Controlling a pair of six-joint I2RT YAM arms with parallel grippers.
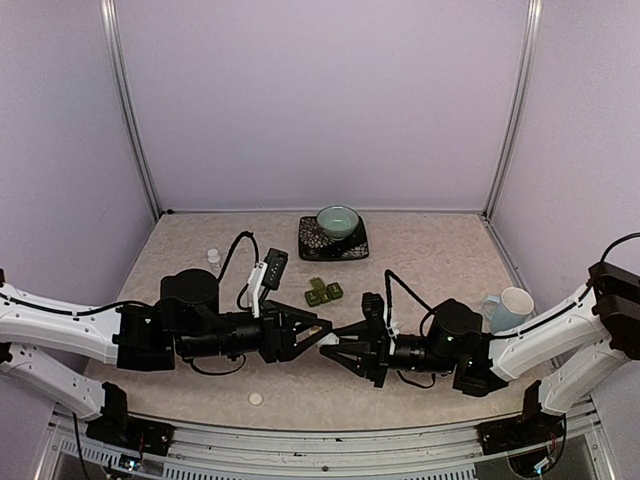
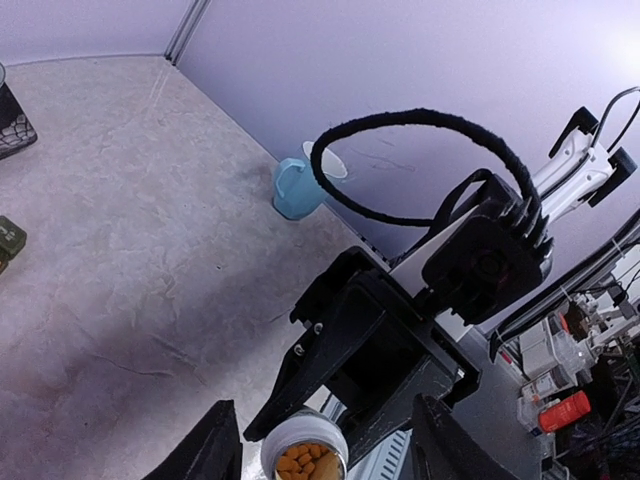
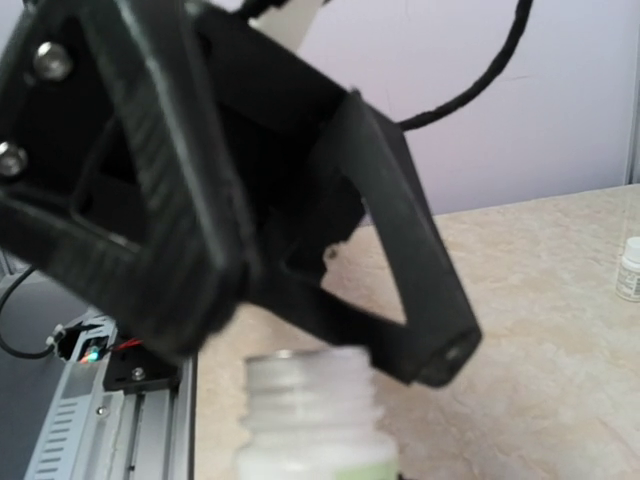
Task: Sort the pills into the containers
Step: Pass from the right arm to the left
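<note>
The containers, a dark green strip of joined compartments, lie on the table behind both grippers; one end of the strip shows in the left wrist view. My right gripper is shut on a white pill bottle and holds it on its side above the table. The bottle has no cap, and its threaded neck shows. Orange pills fill its mouth, which faces my left gripper. That gripper is open, with its fingers either side of the mouth. My right fingers are hidden in the right wrist view.
A white cap lies near the front edge. A small white bottle stands at the back left. A teal bowl sits on a dark plate. A pale blue mug stands at the right.
</note>
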